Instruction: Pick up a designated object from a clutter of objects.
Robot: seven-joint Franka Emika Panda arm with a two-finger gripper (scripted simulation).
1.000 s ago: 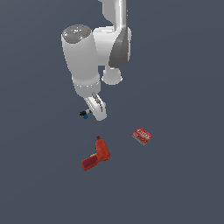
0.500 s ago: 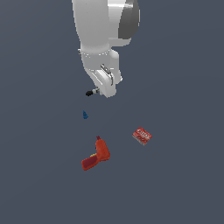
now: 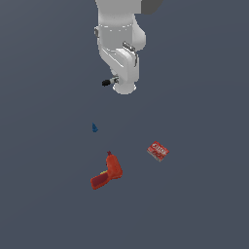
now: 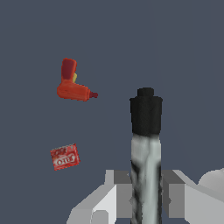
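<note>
Tool (image 4: 145, 199) clamped on grey stick (image 4: 146, 144), gripped at mid-shaft. Long axis projecting forward between the fingers, black tip outermost. Held high above the counter (image 3: 204, 204), well apart from red drill (image 3: 108, 172), red box (image 3: 158, 151) and blue piece (image 3: 95, 128).

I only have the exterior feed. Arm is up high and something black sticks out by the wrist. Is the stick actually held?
Observer: Yes. In the wrist view the pincer is shut on the stick, a finger on each side of its silver-grey shaft.
Operator: Which end sticks out?
Observer: The black tip, pointing away from the pincer; that is the black bit you see.
Operator: Anything else caught in the grip?
Observer: No. The wrist view shows the red drill and the red box lying apart on the floor, clear of the stick.
</note>
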